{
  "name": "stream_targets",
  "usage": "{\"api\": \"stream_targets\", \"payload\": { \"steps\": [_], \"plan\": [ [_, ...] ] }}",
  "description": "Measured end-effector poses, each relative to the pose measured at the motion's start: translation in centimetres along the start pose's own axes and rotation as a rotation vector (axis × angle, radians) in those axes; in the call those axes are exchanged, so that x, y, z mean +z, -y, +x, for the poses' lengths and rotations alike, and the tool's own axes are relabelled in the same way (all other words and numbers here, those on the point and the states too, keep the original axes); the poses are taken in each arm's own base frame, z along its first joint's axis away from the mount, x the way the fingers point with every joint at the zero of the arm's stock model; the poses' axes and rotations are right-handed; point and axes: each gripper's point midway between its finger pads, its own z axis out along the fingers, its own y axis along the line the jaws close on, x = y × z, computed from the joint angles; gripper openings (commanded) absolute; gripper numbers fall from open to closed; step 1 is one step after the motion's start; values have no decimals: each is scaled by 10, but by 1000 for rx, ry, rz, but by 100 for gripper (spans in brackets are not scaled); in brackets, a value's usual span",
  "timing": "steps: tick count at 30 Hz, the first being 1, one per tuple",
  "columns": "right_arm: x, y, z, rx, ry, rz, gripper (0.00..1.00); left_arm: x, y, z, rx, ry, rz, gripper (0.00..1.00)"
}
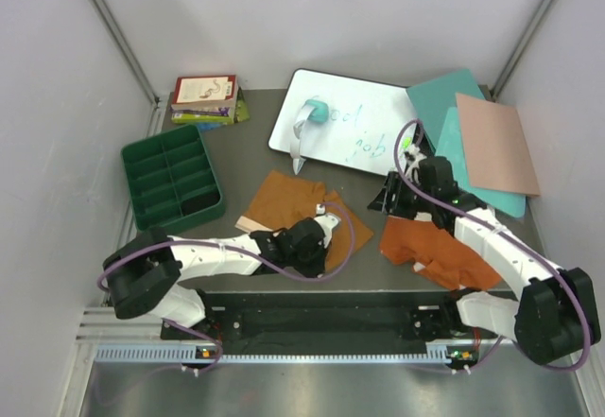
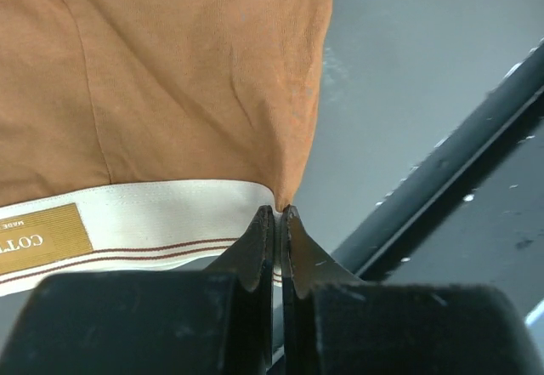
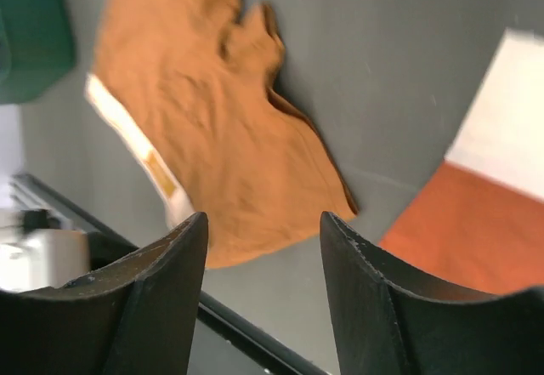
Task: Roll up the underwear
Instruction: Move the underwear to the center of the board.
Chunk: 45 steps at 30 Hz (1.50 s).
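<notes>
The mustard-tan underwear [image 1: 288,199] lies flat mid-table, its cream waistband toward the near left. My left gripper [image 1: 321,220] is shut on the right corner of that waistband [image 2: 153,222]. In the left wrist view the gripper [image 2: 278,213] pinches the cloth at the corner. The rust-orange underwear [image 1: 435,251] lies crumpled at the near right and also shows in the right wrist view [image 3: 476,243]. My right gripper [image 1: 386,197] hangs open and empty above the table between the two briefs; in the right wrist view the gripper [image 3: 263,218] faces the mustard brief [image 3: 221,145]. I cannot make out the black underwear.
A green compartment tray [image 1: 142,166] stands at the left. A whiteboard [image 1: 378,143] with a teal eraser [image 1: 310,114] lies at the back. Books [image 1: 203,100] are at the back left, teal and pink boards [image 1: 496,143] at the right. A black rail [image 1: 321,318] runs along the near edge.
</notes>
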Motion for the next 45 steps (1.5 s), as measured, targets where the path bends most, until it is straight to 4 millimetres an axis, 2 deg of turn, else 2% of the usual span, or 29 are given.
{"api": "stream_targets", "payload": {
  "steps": [3, 5, 6, 9, 13, 19, 33, 44, 45],
  "plan": [
    [7, 11, 32, 4, -67, 50, 54, 1, 8, 1, -40, 5, 18, 1],
    [9, 15, 50, -1, -110, 79, 54, 3, 14, 2, -58, 3, 25, 11],
    [9, 17, 55, -2, -119, 89, 54, 4, 15, 4, -61, 0, 25, 23],
    [10, 26, 69, 5, -147, 126, 53, 6, 19, 8, -64, -6, 16, 39],
    [13, 39, 78, 21, -171, 176, 53, 5, 31, 9, -47, -2, 12, 45],
    [18, 48, 87, 34, -207, 209, 52, 8, 46, 1, -5, 13, -13, 45],
    [31, 54, 97, 34, -243, 223, 48, 17, 43, 15, 98, -27, -206, 39],
    [47, 54, 93, 36, -245, 212, 37, 12, 36, 20, 119, -29, -279, 36],
    [48, 55, 93, 36, -245, 212, 33, 12, 37, 21, 120, -30, -278, 35]
  ]
}}
